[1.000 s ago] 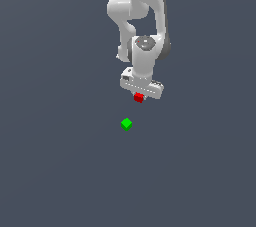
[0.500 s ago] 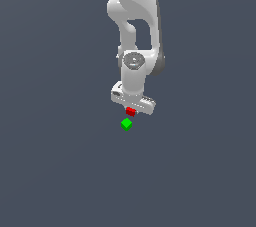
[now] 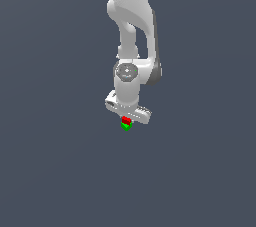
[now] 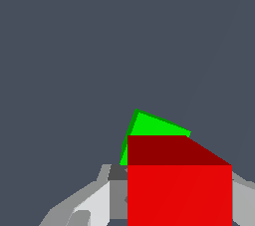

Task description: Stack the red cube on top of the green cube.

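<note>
- Now the gripper (image 3: 126, 119), jaws clamped on the red cube (image 3: 126, 120), has travelled from far off to directly over the green cube (image 3: 126, 126).
- Lowering and release remain, I judge.

We see the red cube (image 3: 126, 120) in plain bright red, its shaded face darker red in the wrist view (image 4: 179, 190). Green cube (image 3: 126, 126) right under it: plain bright green, darker green edge. Tool (image 3: 127, 118) above the red cube: white with grey shading. Desk (image 3: 55, 161): uniform slate grey, no pattern.
</note>
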You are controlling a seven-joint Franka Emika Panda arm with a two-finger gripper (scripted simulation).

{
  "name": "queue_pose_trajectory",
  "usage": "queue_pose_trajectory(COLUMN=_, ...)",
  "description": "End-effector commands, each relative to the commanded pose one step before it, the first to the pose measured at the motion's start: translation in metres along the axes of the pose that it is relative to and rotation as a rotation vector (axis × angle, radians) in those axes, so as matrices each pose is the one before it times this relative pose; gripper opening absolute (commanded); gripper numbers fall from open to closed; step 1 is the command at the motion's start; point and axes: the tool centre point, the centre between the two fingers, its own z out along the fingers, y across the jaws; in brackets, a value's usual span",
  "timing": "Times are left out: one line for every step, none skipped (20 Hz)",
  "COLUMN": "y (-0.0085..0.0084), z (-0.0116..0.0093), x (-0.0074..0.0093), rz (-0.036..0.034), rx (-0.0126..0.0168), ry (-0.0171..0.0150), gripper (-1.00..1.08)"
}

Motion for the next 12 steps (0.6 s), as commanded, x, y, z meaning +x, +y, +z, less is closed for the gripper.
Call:
queue_pose_trajectory(y=-0.00029, z=0.00103, x=0.0063, rz=-0.0007, rx=0.00053, ry=0.00066, gripper=-1.0)
queue_pose_trajectory(y=-0.00001, z=0.00032, x=0.00149, rz=0.0, rx=0.0, ry=0.0, gripper=-1.0)
queue_pose_trajectory(y=-0.00002, z=0.00024, x=0.00114, rz=0.0, rx=0.0, ry=0.0, gripper=-1.0)
queue_pose_trajectory(y=-0.00002, z=0.00016, x=0.00081, rz=0.0, rx=0.0, ry=0.0, gripper=-1.0)
queue_pose_trajectory(y=-0.00002, z=0.00009, x=0.00048, rz=0.0, rx=0.0, ry=0.0, gripper=-1.0)
queue_pose_trajectory(y=-0.00001, z=0.00003, x=0.00016, rz=0.0, rx=0.0, ry=0.0, gripper=-1.0)
queue_pose_trajectory(y=0.0, z=0.0, x=0.0, rz=0.0, rx=0.0, ry=0.0, gripper=1.0)
queue_pose_trajectory(y=0.0, z=0.0, x=0.0, rz=0.0, rx=0.0, ry=0.0, gripper=1.0)
queue_pose_trajectory(y=0.0, z=0.0, x=0.0, rz=0.0, rx=0.0, ry=0.0, gripper=1.0)
queue_pose_trajectory(y=0.0, z=0.0, x=0.0, rz=0.0, rx=0.0, ry=0.0, gripper=1.0)
queue_pose_trajectory(y=0.0, z=0.0, x=0.0, rz=0.0, rx=0.0, ry=0.0, gripper=1.0)
queue_pose_trajectory(y=0.0, z=0.0, x=0.0, rz=0.0, rx=0.0, ry=0.0, gripper=1.0)
